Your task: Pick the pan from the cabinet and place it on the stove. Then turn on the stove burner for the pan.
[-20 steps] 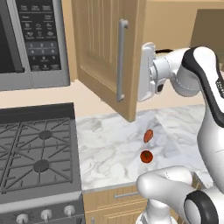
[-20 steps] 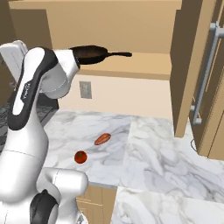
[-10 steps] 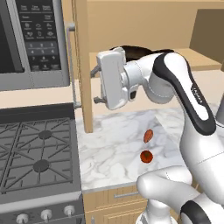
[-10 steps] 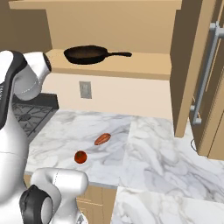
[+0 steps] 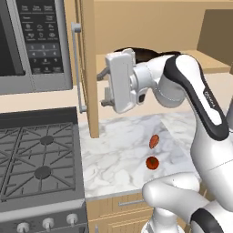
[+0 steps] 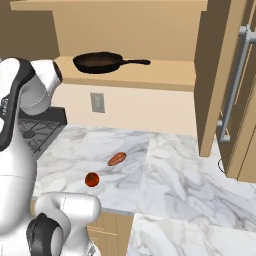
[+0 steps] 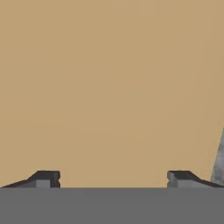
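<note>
The pan, dark and round, lies on the shelf of the open cabinet with its thin handle pointing right. In the left base view only its dark rim shows behind my hand. My gripper stands open just right of the swung-out left cabinet door, fingers pointing at the door's inner face. In the hand view the fingertips stand wide apart around the gripper, with nothing between them and the tan door panel close ahead. The stove lies low on the left.
A microwave hangs above the stove. Silver knobs line the stove's front. A red round fruit and a reddish oblong item lie on the marble counter. The right cabinet door stands open with its grey bar handle.
The left cabinet door has swung from half open to fully open. My hand moved left along with it, and the arm no longer covers the pan in the right base view.
</note>
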Available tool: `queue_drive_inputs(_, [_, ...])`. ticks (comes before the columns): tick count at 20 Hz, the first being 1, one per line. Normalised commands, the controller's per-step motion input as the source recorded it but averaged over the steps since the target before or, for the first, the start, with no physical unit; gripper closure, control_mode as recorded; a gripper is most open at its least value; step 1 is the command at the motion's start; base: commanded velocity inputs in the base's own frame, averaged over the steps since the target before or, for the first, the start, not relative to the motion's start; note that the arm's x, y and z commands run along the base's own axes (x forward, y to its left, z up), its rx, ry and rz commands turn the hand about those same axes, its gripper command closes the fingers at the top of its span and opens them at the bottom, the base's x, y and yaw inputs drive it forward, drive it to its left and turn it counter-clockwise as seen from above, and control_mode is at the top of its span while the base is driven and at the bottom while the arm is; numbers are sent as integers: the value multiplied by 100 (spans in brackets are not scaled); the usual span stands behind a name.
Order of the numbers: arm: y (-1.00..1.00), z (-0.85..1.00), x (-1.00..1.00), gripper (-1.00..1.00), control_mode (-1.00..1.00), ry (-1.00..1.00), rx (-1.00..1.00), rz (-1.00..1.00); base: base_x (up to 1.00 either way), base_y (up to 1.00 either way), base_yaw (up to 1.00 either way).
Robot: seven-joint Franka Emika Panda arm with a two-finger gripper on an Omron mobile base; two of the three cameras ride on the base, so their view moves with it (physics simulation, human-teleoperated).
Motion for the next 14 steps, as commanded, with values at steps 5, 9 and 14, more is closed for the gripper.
queue_drive_inputs(5, [-57, 11, 0, -100, -100, -19, -4, 0, 0, 0, 0])
queue_drive_inputs(9, [-58, 10, -1, -100, -100, -26, -9, 0, 0, 0, 0])
queue_drive_inputs(14, [-55, 7, 0, -100, -100, -30, -10, 0, 0, 0, 0])
